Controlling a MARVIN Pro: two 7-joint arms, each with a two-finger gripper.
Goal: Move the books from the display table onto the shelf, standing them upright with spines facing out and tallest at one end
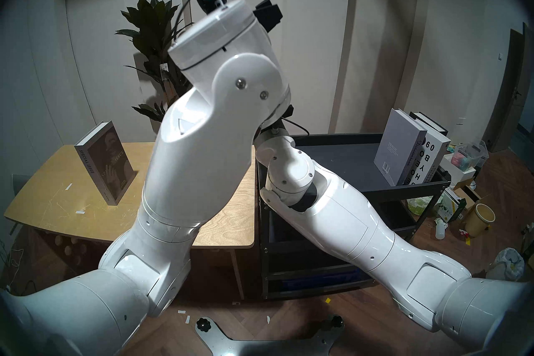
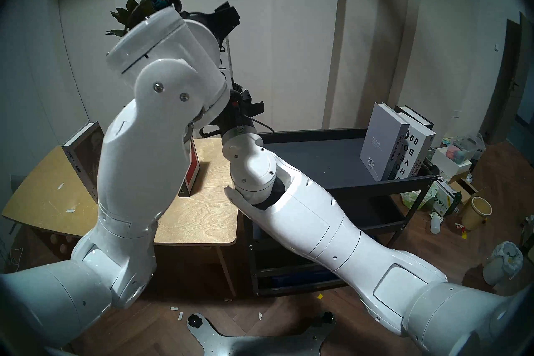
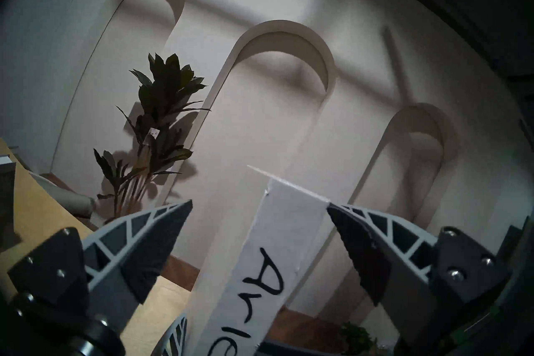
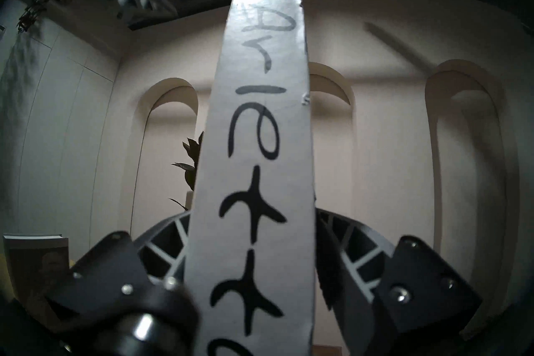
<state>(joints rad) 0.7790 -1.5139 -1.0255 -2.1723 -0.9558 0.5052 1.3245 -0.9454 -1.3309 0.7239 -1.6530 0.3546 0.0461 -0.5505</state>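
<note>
White arms fill the head left view; behind them the shelf point(image 1: 341, 161) carries three books upright at its right end: grey Discontent point(image 1: 400, 146), a white one point(image 1: 433, 157) and a dark one point(image 1: 430, 120) behind, leaning a little. SPECIAL ISSUE point(image 1: 105, 163) stands on the table point(image 1: 43, 196), well apart from the shelf. Head right view: same layout, plus a red-and-black book point(image 2: 193, 173) upright on the table beside the left arm; grippers mostly hidden here. Left wrist view: left gripper point(image 3: 258, 234) spread wide, the white Arietta spine point(image 3: 265, 274) passing between its fingers, one tip at the spine's edge, no clamp. Right wrist view: right gripper point(image 4: 251, 254) clenched on Arietta point(image 4: 260, 144) low on the spine, book standing up out of the jaws. Judgement: handover to the right arm, Arietta in the air and not yet shelved. Three placed, one in hand, at least two left on the table; height order cannot be checked from here.
</note>
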